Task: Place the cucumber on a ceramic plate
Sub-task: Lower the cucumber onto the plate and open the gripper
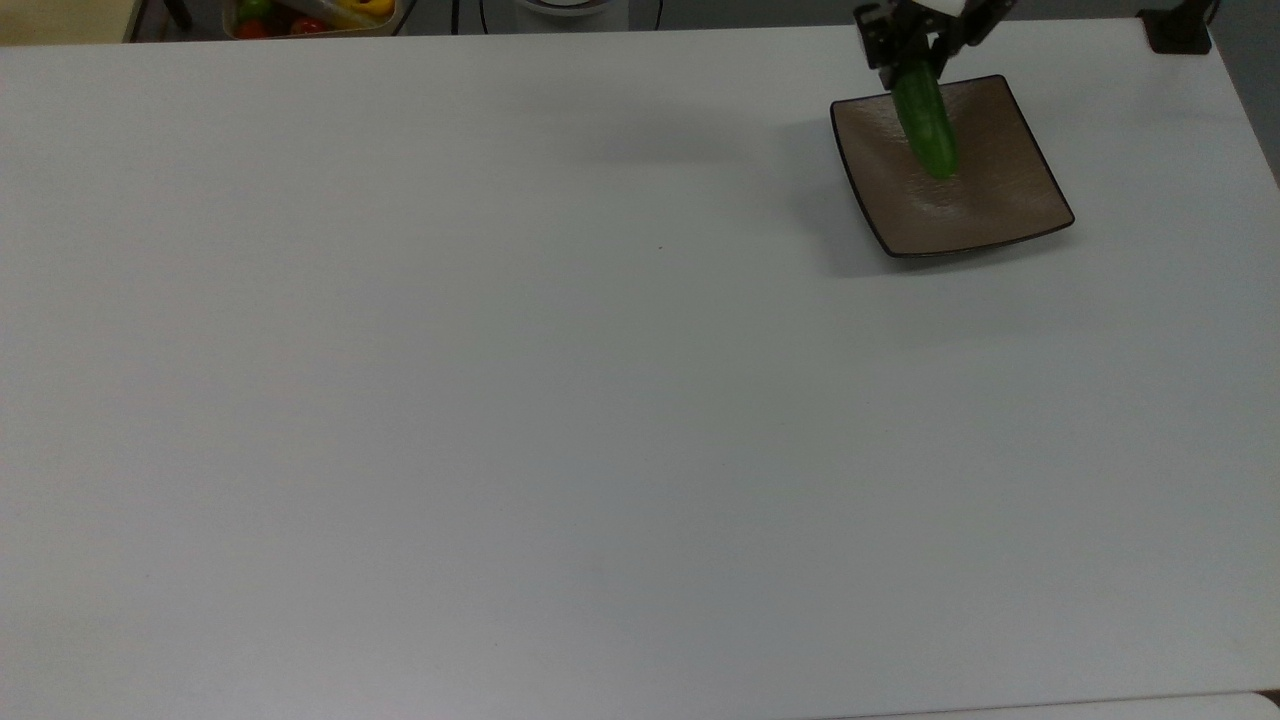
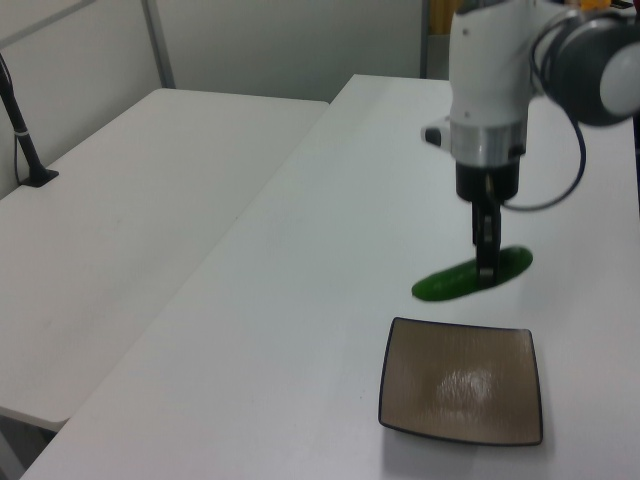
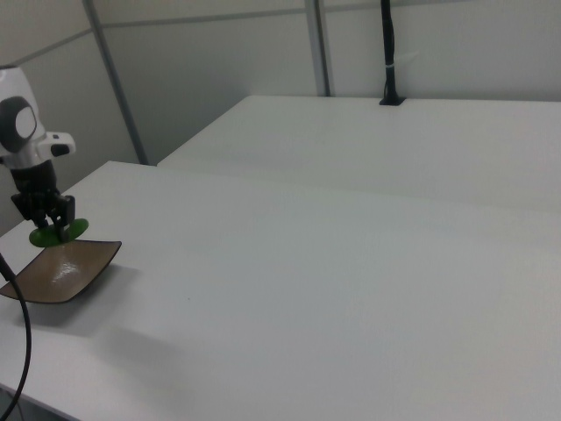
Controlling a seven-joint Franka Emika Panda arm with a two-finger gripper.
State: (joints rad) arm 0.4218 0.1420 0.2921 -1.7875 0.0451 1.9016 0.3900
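Gripper [image 2: 487, 262] is clamped on cucumber [image 1: 926, 122], held above the plate [image 1: 1010, 215] w/ plate just below it. Carry step looks nearly done; next: lower over plate's middle, then let go gently.

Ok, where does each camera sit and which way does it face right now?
Top view: overhead, looking down on the table; gripper holds the cucumber over the plate.
Left view: raised, looking along the table, plate nearest; arm, gripper, cucumber.
Right view: raised, from the far end; arm, plate.
All share gripper, cucumber, plate.
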